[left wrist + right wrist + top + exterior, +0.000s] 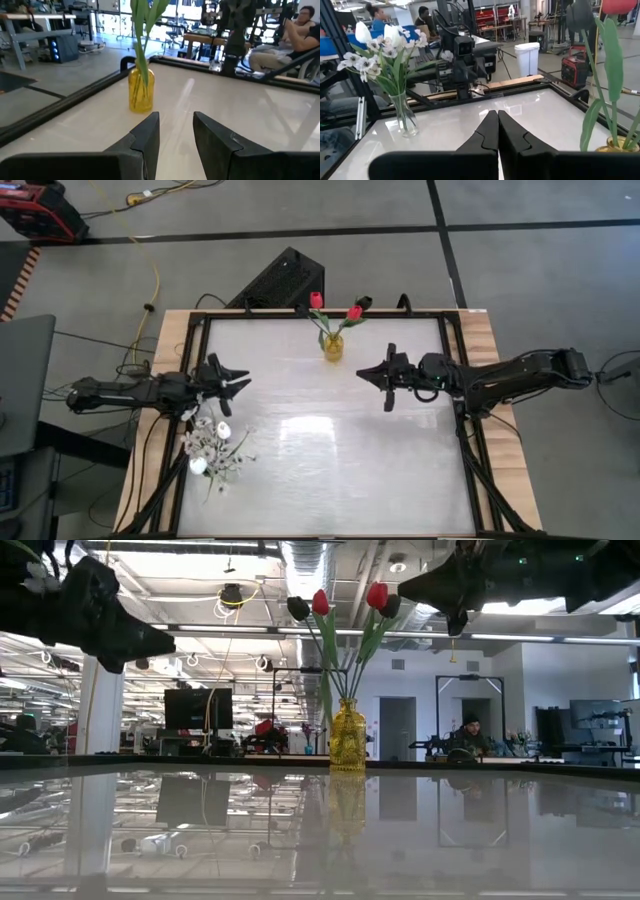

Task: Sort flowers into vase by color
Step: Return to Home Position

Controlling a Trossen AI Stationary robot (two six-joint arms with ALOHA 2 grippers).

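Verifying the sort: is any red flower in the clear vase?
No: the clear vase holds only white flowers; the red tulips stand in the yellow vase.

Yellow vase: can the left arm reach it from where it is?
Probably yes. The open left gripper points toward the yellow vase, and only bare table lies between them. The right gripper hangs off to the other side, out of the way.

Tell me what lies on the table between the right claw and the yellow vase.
Nothing. In the high view the white table top is bare between the right claw and the yellow vase.
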